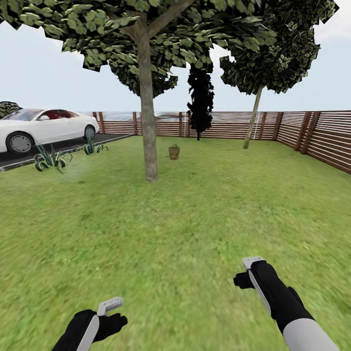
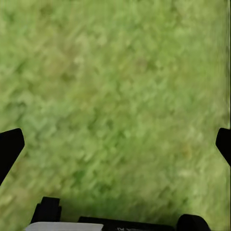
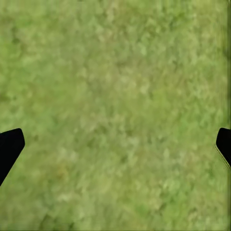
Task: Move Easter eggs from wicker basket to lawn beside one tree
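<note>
The wicker basket stands small and far off on the lawn, just right of and beyond the tree with its thick grey-brown trunk. The eggs cannot be made out at this distance. My left gripper hangs low over the grass at the near left, and my right gripper at the near right. Both are far from the basket. In the left wrist view the left gripper is open over bare grass. The right gripper is open in the right wrist view, holding nothing.
A white car is parked on the dark driveway at far left, with spiky plants along its edge. A slatted wooden fence closes the back and right. A black-leaved tree and a thin-trunked tree stand near the fence.
</note>
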Available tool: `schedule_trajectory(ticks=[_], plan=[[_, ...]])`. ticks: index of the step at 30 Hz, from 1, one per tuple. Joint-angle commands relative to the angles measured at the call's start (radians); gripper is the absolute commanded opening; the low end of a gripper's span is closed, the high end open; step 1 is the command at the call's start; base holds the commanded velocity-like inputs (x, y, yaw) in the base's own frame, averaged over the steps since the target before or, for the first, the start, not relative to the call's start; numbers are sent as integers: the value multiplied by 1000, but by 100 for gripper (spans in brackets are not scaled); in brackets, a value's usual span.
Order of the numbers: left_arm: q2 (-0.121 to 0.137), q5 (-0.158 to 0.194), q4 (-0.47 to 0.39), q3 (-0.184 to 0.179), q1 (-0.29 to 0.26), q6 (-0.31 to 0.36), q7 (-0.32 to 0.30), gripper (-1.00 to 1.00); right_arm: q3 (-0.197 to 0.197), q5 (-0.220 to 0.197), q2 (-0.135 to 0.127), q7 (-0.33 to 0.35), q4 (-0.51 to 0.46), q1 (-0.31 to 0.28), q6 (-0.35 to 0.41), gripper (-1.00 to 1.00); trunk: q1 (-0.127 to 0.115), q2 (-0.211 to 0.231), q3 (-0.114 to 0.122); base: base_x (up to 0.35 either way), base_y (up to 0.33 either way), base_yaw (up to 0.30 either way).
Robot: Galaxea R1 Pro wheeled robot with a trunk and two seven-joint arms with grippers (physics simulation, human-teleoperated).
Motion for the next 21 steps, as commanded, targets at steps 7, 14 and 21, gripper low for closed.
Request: schedule_trajectory(ticks=[7, 14, 21], plan=[[-6, 11, -2, 1, 0, 5, 10, 100, 4, 7, 0, 0, 9, -1, 7, 100, 1, -1, -1, 310, -188, 0], [-6, 11, -2, 3, 0, 5, 10, 100, 3, 6, -2, 0, 10, -1, 11, 100, 1, -1, -1, 310, -188, 0], [-6, 11, -3, 3, 0, 5, 9, 100, 2, -1, -5, 0, 5, -1, 12, 100, 1, -1, -1, 310, -188, 0]])
